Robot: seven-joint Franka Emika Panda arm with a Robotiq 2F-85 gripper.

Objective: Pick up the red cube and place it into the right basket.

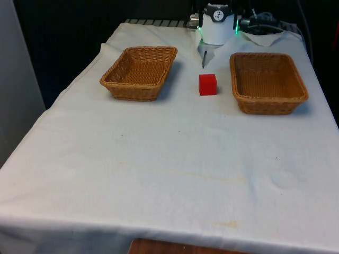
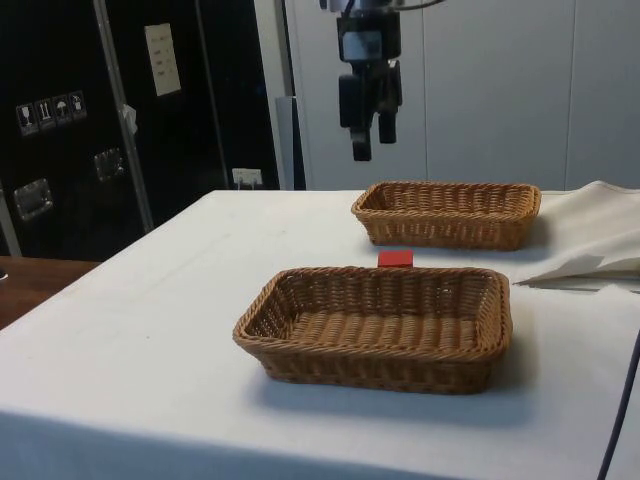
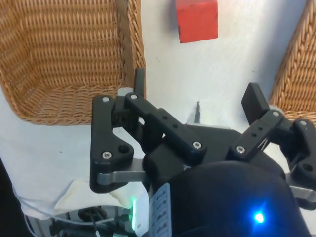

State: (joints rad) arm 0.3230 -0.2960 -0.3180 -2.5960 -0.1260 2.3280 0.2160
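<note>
— White cloth [image 1: 169,174] covers the whole table, lightly stained toward the near edge. What sits on it, going from the front view's left?

— First a wicker basket [image 1: 139,73], rectangular and open-topped, with nothing in it. Next comes the red cube [image 1: 207,84], resting flat on the cloth in the gap between the two baskets, touching neither. Then the second wicker basket [image 1: 268,83] on the front view's right, likewise with nothing inside.

— And the gripper?

— In the side view the gripper [image 2: 369,137] hangs high above the table, well clear of the cube [image 2: 395,258], which peeks out there between the near basket [image 2: 378,326] and the far one [image 2: 447,213].

— Are the fingers closed?

— No, they are spread apart and hold nothing. In the wrist view the two black fingers [image 3: 255,101] stand wide, bare cloth between them, with the cube [image 3: 197,20] beyond their tips and a basket wall [image 3: 64,59] at either flank.

— Anything else on the table?

— A folded bit of cloth [image 2: 590,240] lies bunched at the robot's end.
</note>
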